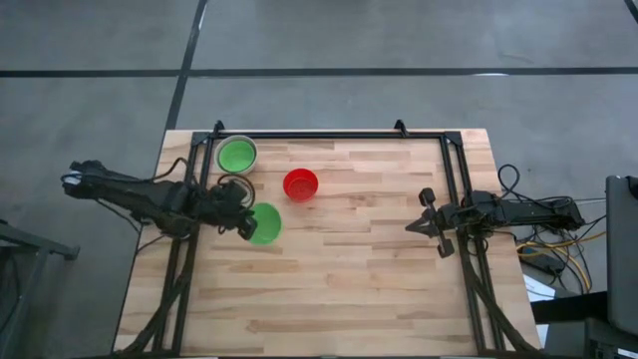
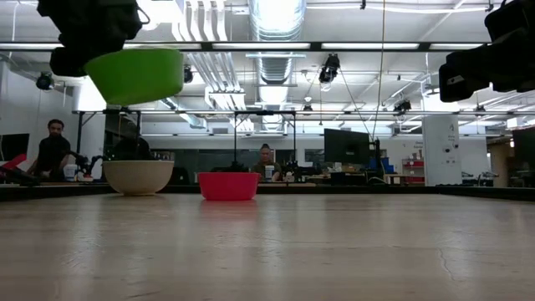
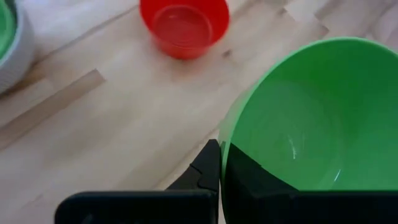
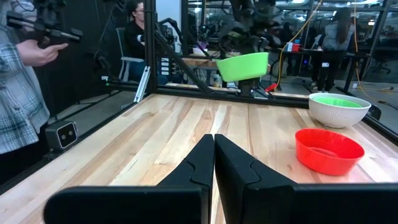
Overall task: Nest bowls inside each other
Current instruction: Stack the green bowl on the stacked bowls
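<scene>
My left gripper [image 1: 245,223] is shut on a bright green bowl [image 1: 265,222] and holds it in the air over the table's left half; the low view shows this bowl [image 2: 135,75] well above the wood. A grey-white bowl [image 1: 255,150] stands at the far left with another green bowl [image 1: 236,156] nested in it. A red bowl [image 1: 300,184] stands on its base to the right of them. My right gripper [image 1: 414,225] waits at the table's right side, fingers shut [image 4: 214,146], touching nothing. My left gripper pinches the green bowl's rim [image 3: 224,140] on the side toward the table's left edge, one finger [image 3: 249,177] inside the bowl and the other [image 3: 207,168] outside. The fingers slant downward from the left. The bowl is lifted clear, mouth up.
Black frame rails [image 1: 329,137] run along the table's far edge and down both sides. The near half of the wooden top [image 1: 329,299] is bare. People sit and stand in the room beyond the table [image 4: 18,81].
</scene>
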